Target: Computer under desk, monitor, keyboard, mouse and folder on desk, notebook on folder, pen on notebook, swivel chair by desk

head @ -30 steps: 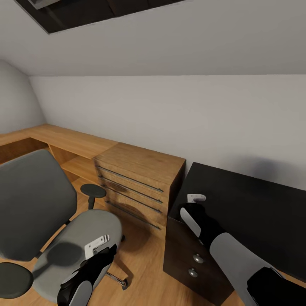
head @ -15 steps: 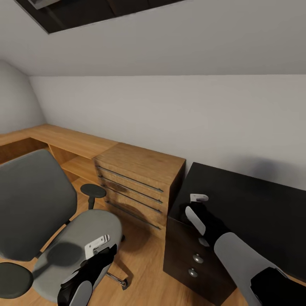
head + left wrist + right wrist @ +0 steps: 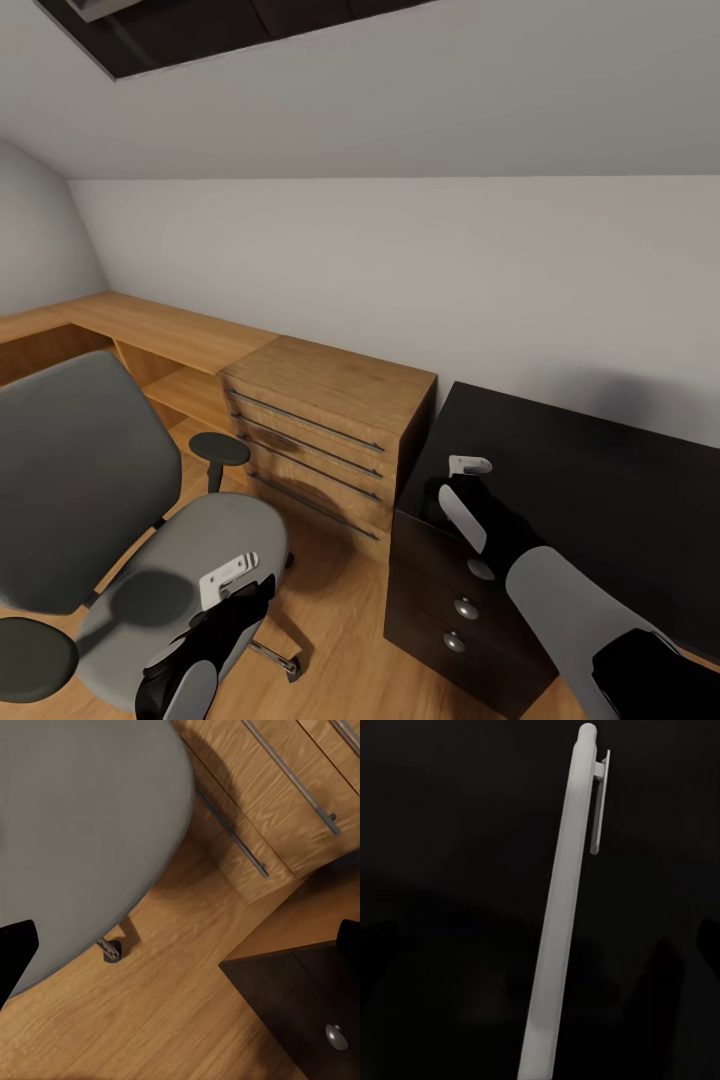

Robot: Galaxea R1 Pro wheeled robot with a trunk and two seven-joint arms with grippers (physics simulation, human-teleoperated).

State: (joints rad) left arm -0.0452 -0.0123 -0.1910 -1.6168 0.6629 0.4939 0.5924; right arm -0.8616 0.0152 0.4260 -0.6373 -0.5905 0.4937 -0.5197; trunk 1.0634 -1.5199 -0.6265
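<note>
The grey swivel chair (image 3: 90, 470) stands at the left, its seat (image 3: 75, 832) bare. My left gripper (image 3: 235, 598) hangs open above the seat's front edge, its black fingertips (image 3: 15, 952) spread wide. The glossy black desk (image 3: 600, 480) is at the right, its drawer knobs (image 3: 466, 607) facing me. My right gripper (image 3: 447, 492) hovers over the desk's left end. Right below it the white pen (image 3: 562, 915) lies on the black top, between the dark open fingers, which barely show. The computer, monitor, keyboard, mouse, folder and notebook are out of view.
A low light-wood dresser (image 3: 330, 420) with long bar handles stands against the wall between chair and desk. A wooden counter (image 3: 150, 330) runs along the wall at the left. A chair caster (image 3: 111, 951) rests on the wood floor beside the desk's corner (image 3: 300, 1005).
My right arm has shifted slightly to the right over the desk's left end. The left arm and the chair have not moved.
</note>
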